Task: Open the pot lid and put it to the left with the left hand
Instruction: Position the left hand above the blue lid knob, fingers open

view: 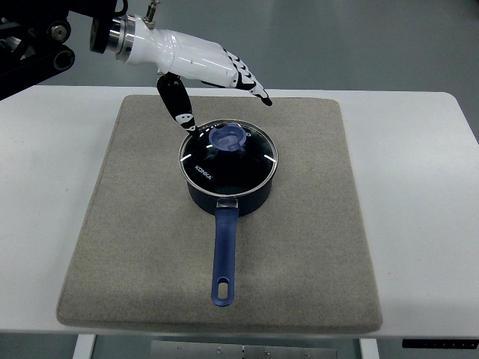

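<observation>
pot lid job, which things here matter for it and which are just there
Part of the job:
- lid, still on the pot
- knob on the lid
- pot
- left robot hand, open above the pot's far side

Just there:
- grey mat under the pot
- white table

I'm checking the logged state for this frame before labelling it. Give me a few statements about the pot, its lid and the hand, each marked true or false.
1. The glass lid with the blue knob sits on the dark blue saucepan. True.
2. The left hand grips the lid's knob. False: it hangs above and behind the pot, fingers extended, holding nothing.
3. The saucepan's long blue handle points toward the robot's side. True.
4. The pot stands directly on the white table. False: it rests on a grey mat.
5. The right hand is over the pot. False: no right hand is in view.
</observation>
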You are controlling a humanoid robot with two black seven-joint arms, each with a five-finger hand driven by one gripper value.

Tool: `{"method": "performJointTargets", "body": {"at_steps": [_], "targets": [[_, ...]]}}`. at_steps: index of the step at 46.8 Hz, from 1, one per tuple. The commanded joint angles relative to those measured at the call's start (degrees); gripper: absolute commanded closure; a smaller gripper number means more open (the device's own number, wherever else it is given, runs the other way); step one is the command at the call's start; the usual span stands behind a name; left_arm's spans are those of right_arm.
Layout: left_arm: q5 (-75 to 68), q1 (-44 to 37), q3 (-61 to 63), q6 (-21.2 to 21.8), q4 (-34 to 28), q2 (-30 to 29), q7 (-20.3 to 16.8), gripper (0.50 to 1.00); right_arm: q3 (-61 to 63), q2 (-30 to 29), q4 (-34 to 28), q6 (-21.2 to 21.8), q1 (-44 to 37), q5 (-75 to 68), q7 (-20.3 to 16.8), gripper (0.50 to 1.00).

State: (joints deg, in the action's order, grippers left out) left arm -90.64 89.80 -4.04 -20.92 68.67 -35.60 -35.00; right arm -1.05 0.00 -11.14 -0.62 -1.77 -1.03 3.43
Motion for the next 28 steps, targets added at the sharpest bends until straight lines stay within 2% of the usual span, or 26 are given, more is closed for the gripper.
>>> {"method": "performJointTargets", "body": {"at_steps": [1, 16, 23, 28], "targets": [[-0.07, 0.29, -0.44, 1.05, -0.12, -0.08, 0.00, 0.510, 0.00, 0.00, -0.02, 0.00, 0.01, -0.03, 0.00, 0.583], [-0.42, -1.11, 0.62, 2.28, -0.82, 0.36, 0.00, 0.510, 0.00, 0.00, -0.02, 0.00, 0.01, -0.03, 0.00, 0.583], [2.30, -4.80, 0.44, 1.67, -3.10, 0.62, 0.00, 0.510, 0.00, 0.00, 0.06, 0.00, 0.01, 0.06, 0.00, 0.583], [6.34, -3.84, 0.35, 1.32, -7.31, 0.62, 0.00, 0.510, 0.00, 0.00, 0.07, 0.00, 0.01, -0.03, 0.00, 0.583]]}}
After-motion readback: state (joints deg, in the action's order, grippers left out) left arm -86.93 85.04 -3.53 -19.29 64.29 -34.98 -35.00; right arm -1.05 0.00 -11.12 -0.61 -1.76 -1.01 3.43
